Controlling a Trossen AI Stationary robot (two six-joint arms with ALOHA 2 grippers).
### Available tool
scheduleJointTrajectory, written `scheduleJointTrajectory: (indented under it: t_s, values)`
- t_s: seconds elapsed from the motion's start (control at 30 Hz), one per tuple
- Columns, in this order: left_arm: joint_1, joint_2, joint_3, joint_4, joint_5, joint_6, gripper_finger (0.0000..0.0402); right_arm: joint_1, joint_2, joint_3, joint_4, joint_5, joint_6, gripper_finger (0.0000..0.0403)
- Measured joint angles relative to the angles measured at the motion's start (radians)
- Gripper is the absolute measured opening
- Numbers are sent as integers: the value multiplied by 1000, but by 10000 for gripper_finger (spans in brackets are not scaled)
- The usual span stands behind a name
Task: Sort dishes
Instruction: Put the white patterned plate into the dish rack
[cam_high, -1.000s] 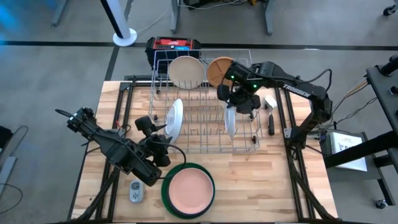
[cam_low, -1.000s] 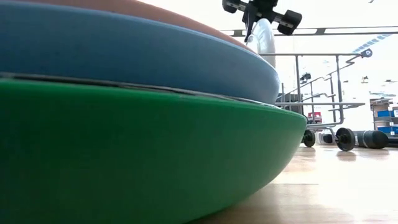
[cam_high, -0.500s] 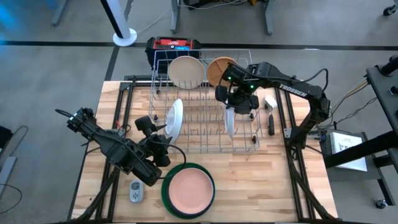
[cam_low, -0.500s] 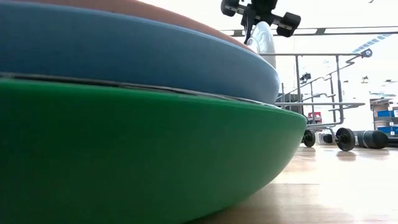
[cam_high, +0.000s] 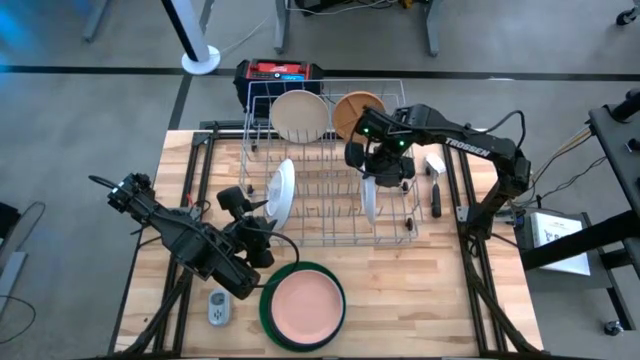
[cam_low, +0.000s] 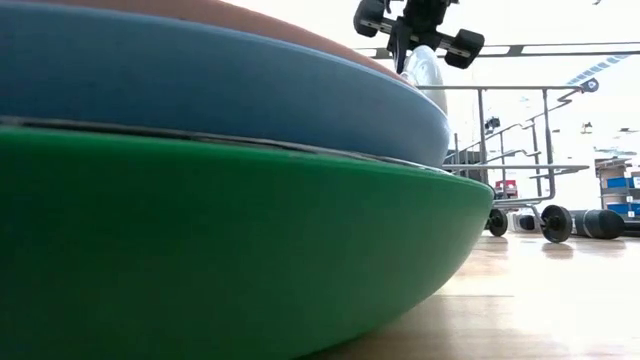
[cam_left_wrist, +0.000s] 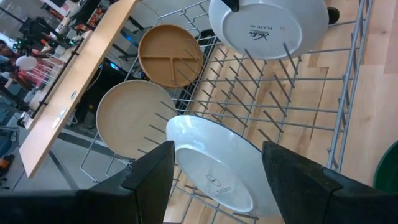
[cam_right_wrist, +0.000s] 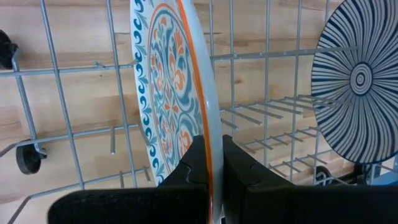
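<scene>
A silver wire rack (cam_high: 330, 235) holds a cream plate (cam_high: 298, 115) and a tan divided plate (cam_high: 355, 112) at its far end, both on edge between tines. A blue-white striped plate (cam_right_wrist: 357, 81), white on its back (cam_left_wrist: 221, 165), stands on edge at the rack's left. My left gripper (cam_high: 262, 215) hangs open just short of it, touching nothing. My right gripper (cam_high: 383, 165) is shut on a white plate with a blue and orange pattern (cam_right_wrist: 168, 81), upright over the rack's right part. A green, blue and pink stack (cam_high: 303, 305) sits at the near edge. My right gripper pinches the patterned plate's upper rim (cam_right_wrist: 208, 127) between its two fingers, one on each face. The fingers come from above, pointing steeply down. The plate hangs upright and edge-on among the rack's tines (cam_high: 369, 197); whether its lower edge rests on the wires I cannot tell.
A small grey gadget (cam_high: 218, 308) lies near the front left of the stack. A black and red box (cam_high: 278, 72) stands behind the rack. Small items (cam_high: 435, 180) lie on the table right of the rack. Bare wood shows at the near right.
</scene>
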Motion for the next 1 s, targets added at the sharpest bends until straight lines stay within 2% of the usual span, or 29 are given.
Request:
scheduleJointTrajectory:
  t_s: [1.0]
  values:
    - [0,0,0,0,0,-18,231,0,31,-2,8,-20,26,6]
